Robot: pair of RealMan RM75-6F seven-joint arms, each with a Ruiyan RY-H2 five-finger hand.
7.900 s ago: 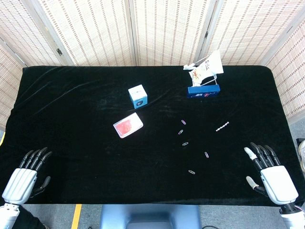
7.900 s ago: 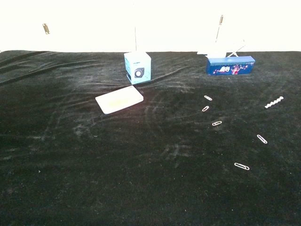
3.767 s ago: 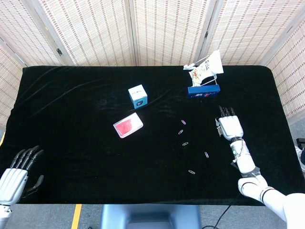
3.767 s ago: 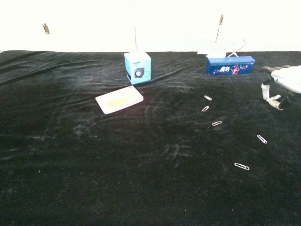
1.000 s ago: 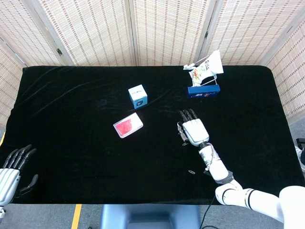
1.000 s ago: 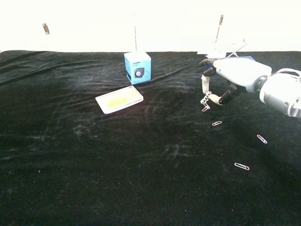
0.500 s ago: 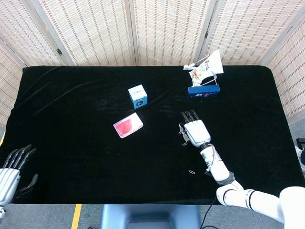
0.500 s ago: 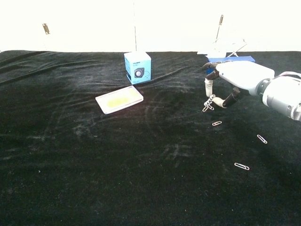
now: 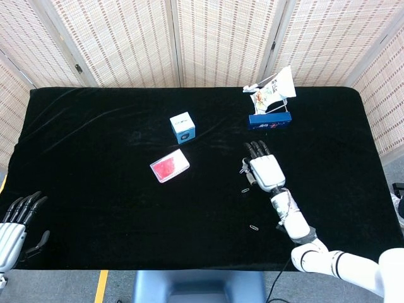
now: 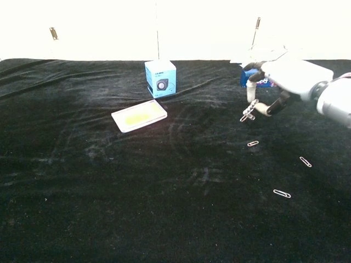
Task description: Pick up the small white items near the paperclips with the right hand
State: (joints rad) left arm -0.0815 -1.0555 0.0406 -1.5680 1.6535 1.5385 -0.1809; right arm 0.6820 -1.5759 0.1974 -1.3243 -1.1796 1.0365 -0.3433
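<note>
My right hand (image 10: 289, 76) hovers over the right middle of the black table (image 9: 95, 158). It pinches a small white beaded strip (image 10: 249, 111) between thumb and a finger, and the strip hangs just above the cloth. In the head view the right hand (image 9: 265, 172) covers the strip. Three paperclips (image 10: 253, 143), (image 10: 305, 161), (image 10: 282, 193) lie in front of the hand; two paperclips (image 9: 246, 190), (image 9: 254, 227) show in the head view. My left hand (image 9: 16, 227) rests at the near left table edge, fingers apart and holding nothing.
A blue-and-white cube box (image 10: 160, 78) and a flat white pack (image 10: 139, 115) lie left of centre. A blue box (image 9: 269, 121) with a paper stand sits just beyond the right hand. Woven screens close off the back.
The right hand has moved left and away from me, lifting the white strip off the cloth near the paperclips. The left hand has moved slightly left.
</note>
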